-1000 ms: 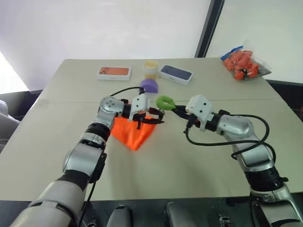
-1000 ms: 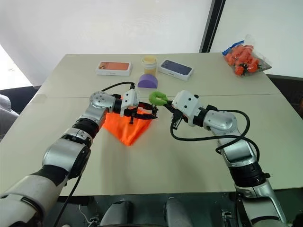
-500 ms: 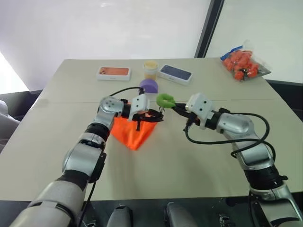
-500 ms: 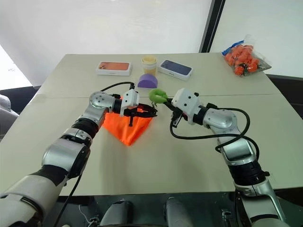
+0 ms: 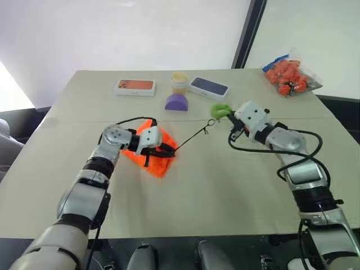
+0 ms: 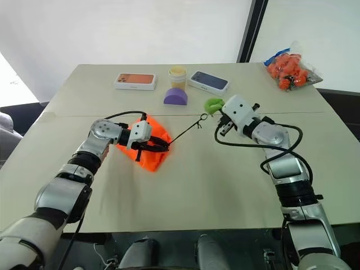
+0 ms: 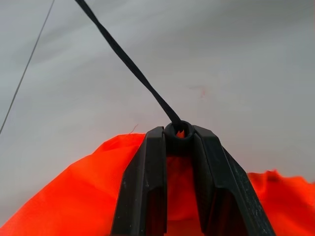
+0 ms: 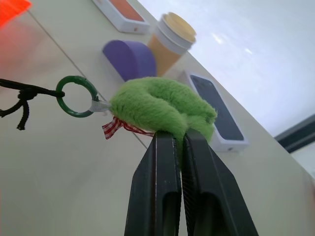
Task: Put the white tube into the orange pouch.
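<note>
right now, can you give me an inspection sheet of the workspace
surface: beige table, bare in front of the arms
job's things: orange pouch bunched on the table; its dark cord runs taut to a green ring joined to a green fuzzy charm; white tube: nothing seen
clutter: at the far edge, orange-picture phone box, yellowish jar, purple half-round block, dark-picture phone box; clear bag of orange items at the far right
grippers: left claw shut on the pouch where the cord leaves it; right claw shut on the charm
cables: black cables loop off both wrists
surroundings: white wall, dark post behind the table
</note>
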You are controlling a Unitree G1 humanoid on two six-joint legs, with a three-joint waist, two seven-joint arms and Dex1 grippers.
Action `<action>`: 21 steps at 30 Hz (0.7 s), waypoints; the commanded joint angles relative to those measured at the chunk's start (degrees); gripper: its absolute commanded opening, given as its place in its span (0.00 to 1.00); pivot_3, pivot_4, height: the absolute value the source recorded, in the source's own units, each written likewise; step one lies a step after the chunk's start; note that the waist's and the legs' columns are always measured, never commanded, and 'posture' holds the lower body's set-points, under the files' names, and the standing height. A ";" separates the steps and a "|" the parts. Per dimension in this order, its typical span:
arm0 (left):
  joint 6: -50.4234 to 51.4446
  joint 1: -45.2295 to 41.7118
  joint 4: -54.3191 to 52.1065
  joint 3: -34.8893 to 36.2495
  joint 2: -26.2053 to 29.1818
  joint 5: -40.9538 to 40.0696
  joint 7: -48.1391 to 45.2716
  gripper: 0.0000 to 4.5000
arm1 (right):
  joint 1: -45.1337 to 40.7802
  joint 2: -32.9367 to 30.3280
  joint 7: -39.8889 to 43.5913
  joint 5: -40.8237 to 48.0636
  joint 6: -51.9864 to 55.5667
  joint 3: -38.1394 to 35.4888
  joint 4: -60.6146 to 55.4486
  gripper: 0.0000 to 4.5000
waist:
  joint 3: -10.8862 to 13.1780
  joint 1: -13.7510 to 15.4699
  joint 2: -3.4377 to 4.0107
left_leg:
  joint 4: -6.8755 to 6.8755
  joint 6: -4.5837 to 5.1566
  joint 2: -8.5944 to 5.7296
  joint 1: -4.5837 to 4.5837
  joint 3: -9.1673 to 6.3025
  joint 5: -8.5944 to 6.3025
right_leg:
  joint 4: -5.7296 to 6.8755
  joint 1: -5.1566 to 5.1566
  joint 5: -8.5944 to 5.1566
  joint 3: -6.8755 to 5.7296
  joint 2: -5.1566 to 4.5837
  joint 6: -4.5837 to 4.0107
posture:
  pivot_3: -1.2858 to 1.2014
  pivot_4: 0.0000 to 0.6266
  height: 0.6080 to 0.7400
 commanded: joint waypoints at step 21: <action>38.37 20.82 -44.74 6.71 7.55 -14.73 5.46 0.89 | 9.04 -2.15 9.14 3.00 2.23 0.54 -10.09 0.77 | -0.03 -0.10 0.06 | 0.00 0.02 0.05 0.02 -0.02 0.00 | 0.03 0.04 0.00 -0.01 0.00 0.01 | 0.52 0.24 0.87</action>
